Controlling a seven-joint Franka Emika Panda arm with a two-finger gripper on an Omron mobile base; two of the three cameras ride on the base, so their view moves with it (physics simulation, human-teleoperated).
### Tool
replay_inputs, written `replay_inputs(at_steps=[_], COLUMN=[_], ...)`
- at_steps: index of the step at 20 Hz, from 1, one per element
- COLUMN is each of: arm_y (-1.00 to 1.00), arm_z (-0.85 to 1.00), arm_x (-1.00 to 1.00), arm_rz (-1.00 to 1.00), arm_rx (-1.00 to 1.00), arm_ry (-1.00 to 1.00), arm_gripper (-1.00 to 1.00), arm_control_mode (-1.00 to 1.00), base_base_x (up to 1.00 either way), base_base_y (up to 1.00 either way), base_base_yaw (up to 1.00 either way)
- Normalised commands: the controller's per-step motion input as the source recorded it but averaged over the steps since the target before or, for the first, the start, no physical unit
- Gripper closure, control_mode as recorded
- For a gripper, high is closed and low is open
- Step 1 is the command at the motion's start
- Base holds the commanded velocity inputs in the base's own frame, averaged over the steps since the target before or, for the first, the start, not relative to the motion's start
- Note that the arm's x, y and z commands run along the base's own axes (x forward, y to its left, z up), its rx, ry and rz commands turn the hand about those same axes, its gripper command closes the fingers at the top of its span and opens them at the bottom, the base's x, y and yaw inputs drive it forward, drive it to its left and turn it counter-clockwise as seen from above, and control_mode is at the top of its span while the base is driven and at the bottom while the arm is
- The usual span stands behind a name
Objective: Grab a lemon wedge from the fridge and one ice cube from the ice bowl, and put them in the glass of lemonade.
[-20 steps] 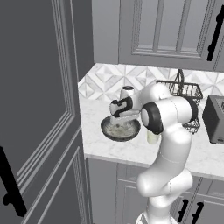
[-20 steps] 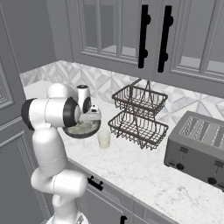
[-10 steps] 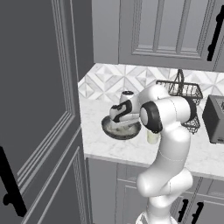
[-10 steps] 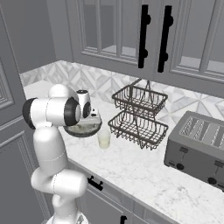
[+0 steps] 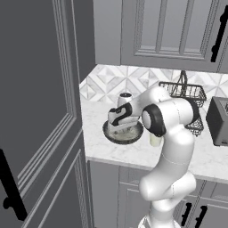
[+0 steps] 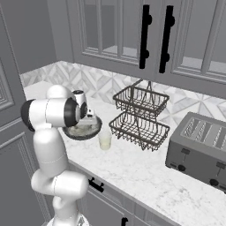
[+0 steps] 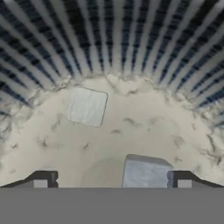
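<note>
- Right down at the tips, the gripper (image 7: 112, 183) sits inside the ice bowl (image 7: 131, 48) with its jaws spread wide and nothing between them yet.
- One ice cube (image 7: 144, 173) lies between the two fingertips, off toward the right-hand one; a second ice cube (image 7: 87, 106) sits further out on the pale speckled floor, well apart from the first.
- What's changed: over the last second the hand has dropped from above the rim down into the bowl, jaws held wide the whole way. From the left base view the gripper (image 5: 119, 119) is now tucked low over the ice bowl (image 5: 123, 133).
- My read: this is the lineup for the ice pick. The near cube looks like the target, and the next move would be a little more descent and a squeeze. The cube being off-centre means one finger may touch first and nudge it.
- Just beside the bowl, past the arm, stands the glass of lemonade (image 6: 105, 140), apart from the ice bowl (image 6: 82, 131) and close enough for a short carry.
- Further back on the counter (image 6: 145, 170): a two-tier wire basket (image 6: 140, 118), then a toaster (image 6: 201, 150) at the far right.
- No lemon wedge can be made out in the glass, so I can't say how that half of the job stands.
</note>
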Motion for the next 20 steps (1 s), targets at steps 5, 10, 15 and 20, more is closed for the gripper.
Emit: replay_inputs(at_steps=[5, 10, 15, 20], arm_y=[0.0, 0.0, 0.0, 0.0], arm_z=[-0.02, 0.0, -0.05, 0.0], arm_x=[-0.09, 0.0, 0.0, 0.0], arm_rz=[0.0, 0.0, 0.0, 0.0], arm_rx=[0.0, 0.0, 0.0, 0.0], arm_ry=[0.0, 0.0, 0.0, 0.0], arm_gripper=[-1.0, -1.0, 1.0, 1.0], arm_control_mode=[-1.0, -1.0, -1.0, -1.0], base_base_x=[0.0, 0.0, 0.0, 0.0], base_base_y=[0.0, 0.0, 0.0, 0.0], base_base_yaw=[0.0, 0.0, 0.0, 0.0])
